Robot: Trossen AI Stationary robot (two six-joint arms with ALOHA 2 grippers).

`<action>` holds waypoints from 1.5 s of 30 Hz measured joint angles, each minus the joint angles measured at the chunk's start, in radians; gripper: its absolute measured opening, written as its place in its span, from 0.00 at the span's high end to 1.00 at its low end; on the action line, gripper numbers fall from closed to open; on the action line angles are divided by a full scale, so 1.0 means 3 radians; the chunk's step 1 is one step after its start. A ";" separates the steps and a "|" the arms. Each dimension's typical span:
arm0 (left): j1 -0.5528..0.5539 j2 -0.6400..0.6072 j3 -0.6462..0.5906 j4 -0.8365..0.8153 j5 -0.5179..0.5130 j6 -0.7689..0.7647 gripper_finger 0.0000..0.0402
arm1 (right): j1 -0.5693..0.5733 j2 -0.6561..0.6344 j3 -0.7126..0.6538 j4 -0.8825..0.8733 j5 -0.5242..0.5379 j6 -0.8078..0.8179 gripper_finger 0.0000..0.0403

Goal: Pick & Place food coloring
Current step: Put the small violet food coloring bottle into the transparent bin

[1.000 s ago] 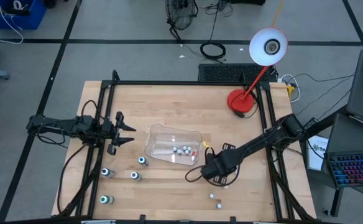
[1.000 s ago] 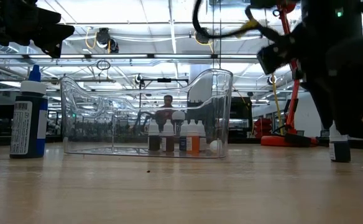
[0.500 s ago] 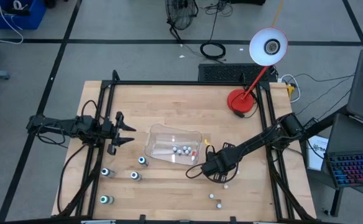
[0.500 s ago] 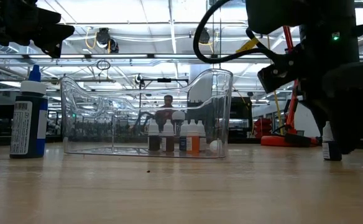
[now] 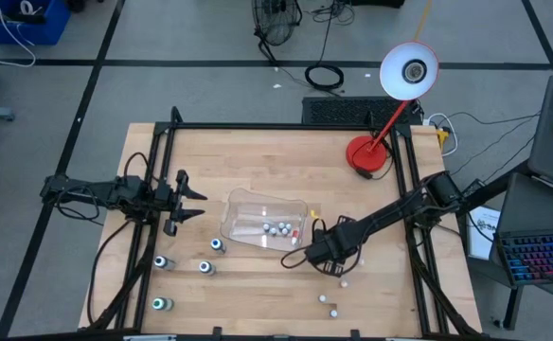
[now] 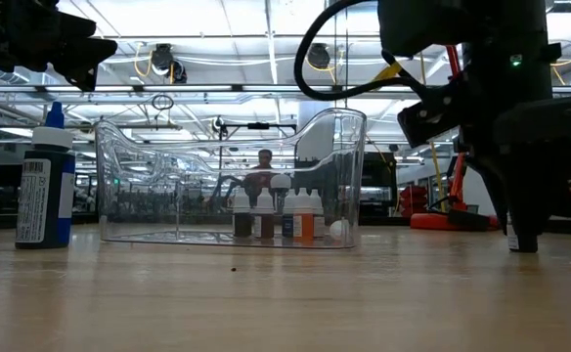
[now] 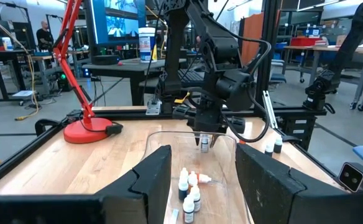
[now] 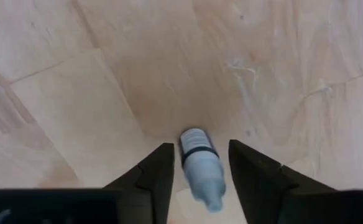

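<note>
The clear tray [image 5: 258, 210] stands mid-table with several tiny food coloring bottles [image 5: 278, 228] upright inside, also seen in the low view [image 6: 276, 215]. My right gripper [image 5: 305, 257] is just off the tray's near right corner, its fingers around one tiny bottle [image 8: 200, 165], which the left wrist view shows below the gripper [image 7: 204, 145]. My left gripper [image 5: 197, 201] waits open to the left of the tray, above the table. More tiny bottles [image 5: 345, 281] stand on the table near the right arm. My right gripper has the tiny bottle's body [image 8: 197, 155] between its two fingers, coming from above and pointing down. The bottle sits upright, cap toward the wrist, with the fingertips reaching down to about its base. Whether its base is clear of the table I cannot tell.
Larger bottles with blue or green tops stand on the near left of the table [image 5: 217, 245] [image 5: 205, 267] [image 5: 161, 304]; one looms at the left of the low view [image 6: 43, 176]. A red desk lamp [image 5: 366, 156] sits at the far right. A black frame [image 5: 258, 127] edges the table.
My right gripper has come down a short way around the tiny bottle between its fingers. A tiny bottle standing on the table has come into sight from under the arm. The left arm has kept still.
</note>
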 joint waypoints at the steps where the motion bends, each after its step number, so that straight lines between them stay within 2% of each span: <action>1: 0.0001 0.0000 0.0000 0.0001 0.0000 0.0000 0.55 | -0.0007 0.0000 0.0000 -0.0002 -0.0002 0.0000 0.67; 7: 0.0001 0.0000 0.0000 0.0000 0.0000 0.0000 0.55 | -0.0013 0.0000 0.0001 0.0000 -0.0003 -0.0045 0.85; 13: 0.0001 -0.0001 0.0000 0.0000 0.0000 0.0000 0.55 | -0.0013 -0.0028 0.0010 0.0125 0.0023 -0.0256 0.86; 15: 0.0001 0.0000 0.0000 0.0001 0.0000 0.0000 0.55 | -0.0006 -0.0079 0.0099 0.0099 0.0147 -0.0317 0.86; 22: 0.0001 0.0000 0.0000 0.0000 0.0000 0.0000 0.55 | 0.0033 -0.0490 0.0750 -0.0432 0.0888 -0.0513 0.86; 25: 0.0001 -0.0001 0.0000 0.0001 0.0000 0.0000 0.55 | -0.0046 -0.0600 0.1125 -0.0397 0.1141 -0.0789 0.86; 28: 0.0001 0.0000 0.0000 0.0000 0.0000 0.0000 0.55 | -0.0188 -0.0571 0.1519 -0.0168 0.1198 -0.1170 0.86; 32: 0.0000 -0.0001 0.0000 0.0001 0.0000 0.0000 0.55 | -0.0401 -0.0339 0.1985 0.0067 0.0955 -0.1760 0.86; 37: 0.0000 -0.0001 0.0000 0.0000 0.0000 0.0000 0.55 | -0.0657 0.0124 0.2444 0.0079 0.0642 -0.2239 0.86; 45: 0.0000 -0.0001 0.0000 0.0001 0.0000 0.0000 0.55 | -0.1041 0.0752 0.2593 0.0029 0.0071 -0.2487 0.86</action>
